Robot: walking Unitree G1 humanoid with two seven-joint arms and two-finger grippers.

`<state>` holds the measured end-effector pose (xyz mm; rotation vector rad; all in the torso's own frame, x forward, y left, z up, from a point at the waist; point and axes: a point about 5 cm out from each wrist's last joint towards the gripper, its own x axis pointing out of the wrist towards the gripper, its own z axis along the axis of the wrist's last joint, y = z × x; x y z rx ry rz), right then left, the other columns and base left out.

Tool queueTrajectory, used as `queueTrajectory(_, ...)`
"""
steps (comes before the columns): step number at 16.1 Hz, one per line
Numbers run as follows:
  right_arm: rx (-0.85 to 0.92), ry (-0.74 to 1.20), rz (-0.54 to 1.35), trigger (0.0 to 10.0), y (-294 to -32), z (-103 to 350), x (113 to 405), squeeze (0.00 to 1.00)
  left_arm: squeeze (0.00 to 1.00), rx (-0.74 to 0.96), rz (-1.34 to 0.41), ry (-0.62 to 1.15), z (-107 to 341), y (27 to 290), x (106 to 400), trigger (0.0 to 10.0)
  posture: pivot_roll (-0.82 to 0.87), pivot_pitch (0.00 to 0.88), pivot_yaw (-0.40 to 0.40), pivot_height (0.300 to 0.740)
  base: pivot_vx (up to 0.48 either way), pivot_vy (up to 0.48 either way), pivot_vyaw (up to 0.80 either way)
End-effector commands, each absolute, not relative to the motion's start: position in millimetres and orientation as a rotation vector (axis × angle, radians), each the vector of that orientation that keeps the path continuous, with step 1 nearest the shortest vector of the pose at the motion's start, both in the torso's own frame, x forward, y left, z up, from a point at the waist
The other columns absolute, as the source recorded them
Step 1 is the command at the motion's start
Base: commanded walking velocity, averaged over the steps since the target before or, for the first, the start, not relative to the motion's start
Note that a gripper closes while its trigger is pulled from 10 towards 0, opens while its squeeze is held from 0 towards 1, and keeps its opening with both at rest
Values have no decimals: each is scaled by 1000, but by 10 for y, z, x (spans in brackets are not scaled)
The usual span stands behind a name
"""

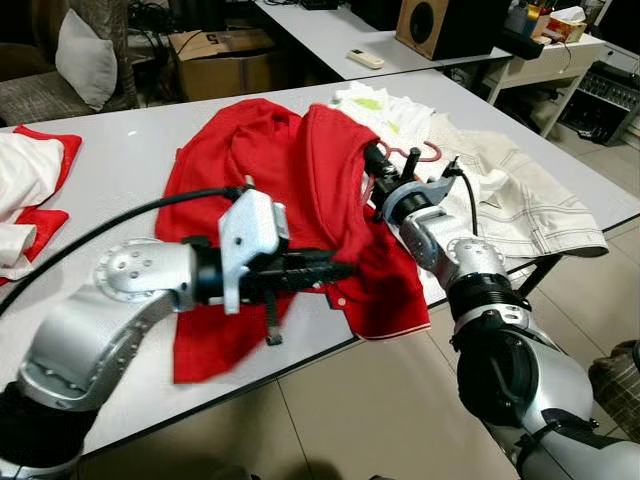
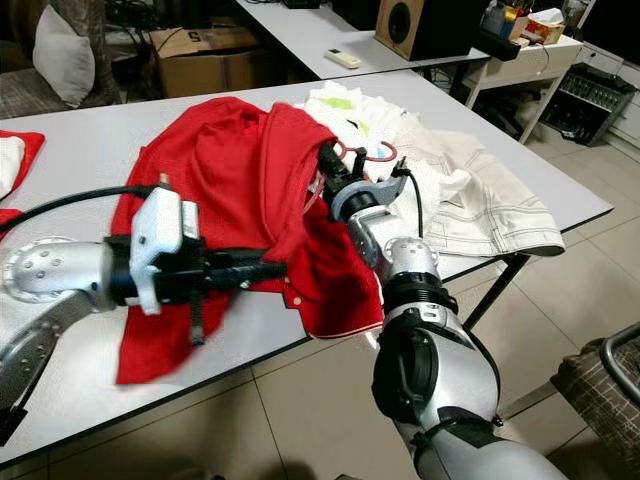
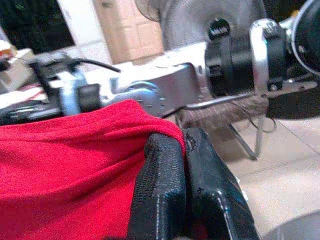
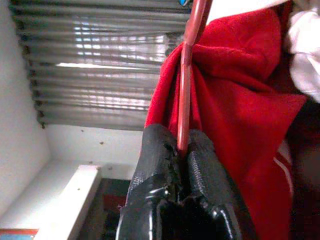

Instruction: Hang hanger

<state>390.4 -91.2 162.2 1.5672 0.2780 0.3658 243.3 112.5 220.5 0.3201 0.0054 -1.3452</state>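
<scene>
A red shirt point(image 1: 270, 160) lies spread on the white table point(image 1: 120, 150). My right gripper point(image 1: 378, 170) reaches into its right side and is shut on the thin bar of a red hanger point(image 4: 186, 75), over which red cloth hangs. The hanger's pink hook point(image 1: 425, 152) pokes out past the shirt onto the white clothes. My left gripper point(image 1: 345, 270) is held well up over the shirt's lower part near the table's front edge. The left wrist view has its fingers point(image 3: 162, 175) pinched shut on a fold of the red shirt point(image 3: 75, 165).
Cream and white garments point(image 1: 520, 200) are piled on the table's right side, and a white and red garment point(image 1: 30, 180) lies at the far left. Behind stand a second table with a remote point(image 1: 365, 58) and a speaker point(image 1: 440, 25), plus a cardboard box point(image 1: 225, 60).
</scene>
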Motion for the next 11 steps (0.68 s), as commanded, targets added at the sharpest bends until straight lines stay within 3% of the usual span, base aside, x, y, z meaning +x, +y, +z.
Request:
queueTrajectory(1,1556,252,396,10000,-864,1729,3940,0,0,345,-1419,-14,2206,985,2368,0,64,0,-72,740,0,0,0)
queueTrajectory(4,1564,236,435,10000,-785,1801,3955,0,0,426,-1435,17,2020,818,2401,0,58,0,-69,740,0,0,0)
queueTrajectory(7,1550,208,473,10000,-784,1859,3960,0,0,538,-1393,70,1818,852,2468,0,55,0,-70,740,0,0,0)
queueTrajectory(8,1542,205,483,10000,-782,1869,3959,0,0,564,-1373,88,1772,873,2481,745,54,0,-70,740,0,0,0)
queueTrajectory(9,1524,193,502,10000,-779,1889,3958,0,0,584,-1351,124,1693,914,2495,10000,51,0,-70,740,0,0,0)
queueTrajectory(10,1521,153,533,10000,-799,1932,3958,0,1000,561,-1312,141,1645,985,2522,10000,48,0,-68,740,0,0,0)
queueTrajectory(11,1514,151,535,10000,-803,1935,3959,0,1000,561,-1306,150,1637,1004,2525,10000,48,0,-68,740,0,0,0)
